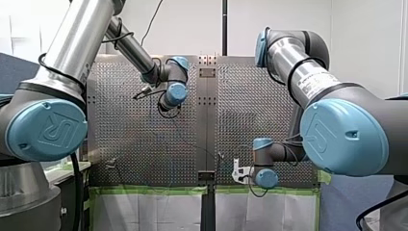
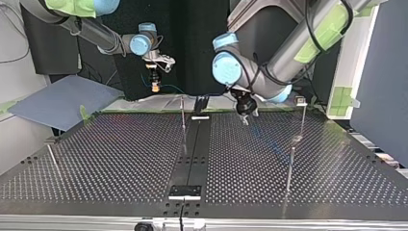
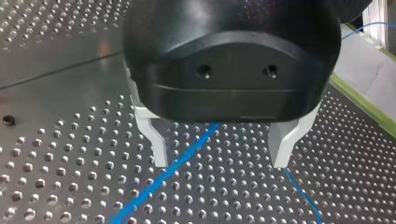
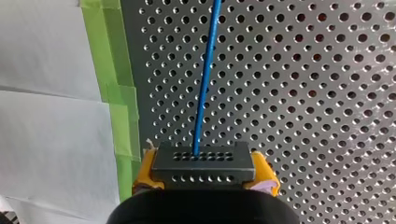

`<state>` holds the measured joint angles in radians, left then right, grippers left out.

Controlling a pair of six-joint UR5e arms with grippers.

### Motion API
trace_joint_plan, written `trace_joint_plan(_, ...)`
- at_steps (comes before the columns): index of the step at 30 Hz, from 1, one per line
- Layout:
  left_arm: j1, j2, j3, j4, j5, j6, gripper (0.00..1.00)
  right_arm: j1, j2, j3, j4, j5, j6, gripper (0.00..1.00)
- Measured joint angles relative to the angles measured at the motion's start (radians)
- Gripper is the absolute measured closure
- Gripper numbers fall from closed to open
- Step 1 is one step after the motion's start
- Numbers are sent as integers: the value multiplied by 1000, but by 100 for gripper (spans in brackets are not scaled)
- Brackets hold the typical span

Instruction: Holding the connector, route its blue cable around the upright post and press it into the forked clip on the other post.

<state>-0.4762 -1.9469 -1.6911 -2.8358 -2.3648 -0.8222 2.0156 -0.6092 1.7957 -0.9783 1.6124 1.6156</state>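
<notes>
Yellow pads [image 4: 264, 171] of my right gripper [image 4: 204, 174] squeezed the dark connector [image 4: 203, 161], and its blue cable [image 4: 205, 84] ran straight ahead. My left gripper [image 3: 219, 157] held its fingers [image 3: 156, 140] apart, with the cable passing between them.

Blue cable [image 4: 205, 74] cut off by frame edge ahead of connector [image 4: 201, 163]; connector's rear hidden behind my right gripper [image 4: 204, 175].

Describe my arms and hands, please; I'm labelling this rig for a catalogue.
My left arm and my right arm are silver tubes with grey joints and light-blue caps bearing a UR logo; black cables trail along them. My left hand is black with pale metal fingers; my right hand, black with yellow pads.
</notes>
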Motion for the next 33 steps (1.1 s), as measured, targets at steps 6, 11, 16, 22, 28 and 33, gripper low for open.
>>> trace_joint_plan(6,-12,-11,0,-9,0,-6,0,-1,1,0,-2,0,0,100)
trace_joint_plan(11,-26,-53,0,-5,3,-14,0,-2,1,0,-3,0,0,100)
trace_joint_plan(16,-40,-103,0,13,21,-34,0,-2,1,-1,-4,0,0,100)
trace_joint_plan(22,-52,-162,0,50,59,-65,0,-2,2,-2,-4,-1,0,100)
trace_joint_plan(28,-58,-207,0,64,76,-92,0,0,1,-4,-2,-2,0,100)
trace_joint_plan(33,-60,-212,0,74,91,-112,0,4,1,-4,-2,-3,0,100)
